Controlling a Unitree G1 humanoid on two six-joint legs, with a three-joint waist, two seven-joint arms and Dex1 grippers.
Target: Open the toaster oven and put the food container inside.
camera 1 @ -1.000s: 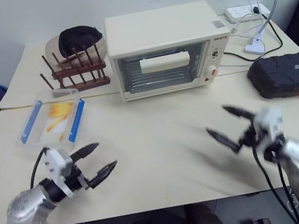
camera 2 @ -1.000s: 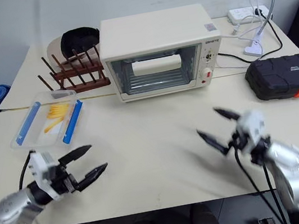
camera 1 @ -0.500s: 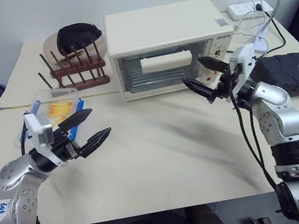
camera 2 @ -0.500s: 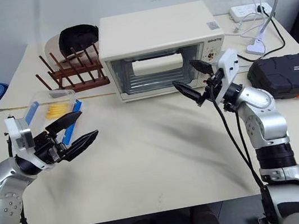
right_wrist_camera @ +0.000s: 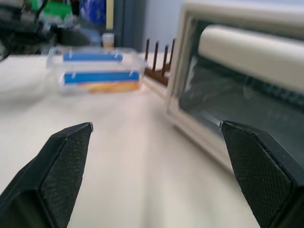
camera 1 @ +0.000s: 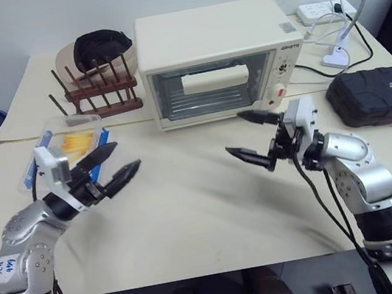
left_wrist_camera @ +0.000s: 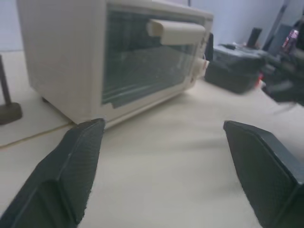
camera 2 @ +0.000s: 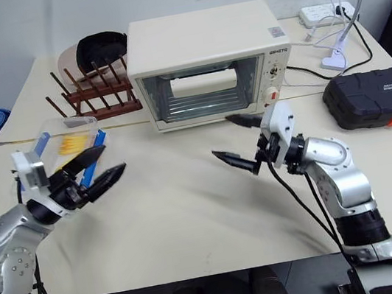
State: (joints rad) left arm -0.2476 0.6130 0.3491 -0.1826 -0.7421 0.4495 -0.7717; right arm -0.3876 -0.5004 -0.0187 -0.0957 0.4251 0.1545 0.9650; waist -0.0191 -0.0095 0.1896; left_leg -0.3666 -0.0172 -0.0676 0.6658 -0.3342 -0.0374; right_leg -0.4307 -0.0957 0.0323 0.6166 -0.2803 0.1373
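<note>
Door shut on the toaster oven [camera 1: 216, 62] at top centre, both the right hand [camera 1: 253, 140] and left hand [camera 1: 110, 169] wide open and empty, so hook that bar handle [camera 1: 215, 79] squarely and pull down before fetching the food container [camera 1: 70, 145].

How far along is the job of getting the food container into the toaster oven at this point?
Nothing is done yet: the toaster oven has its glass door shut, handle untouched. The food container sits on the table, clips on. In hand: both grippers are raised, open and empty, the right gripper in front of the oven, the left gripper beside the container. Left: open the door, pick up the container, place it inside.
</note>
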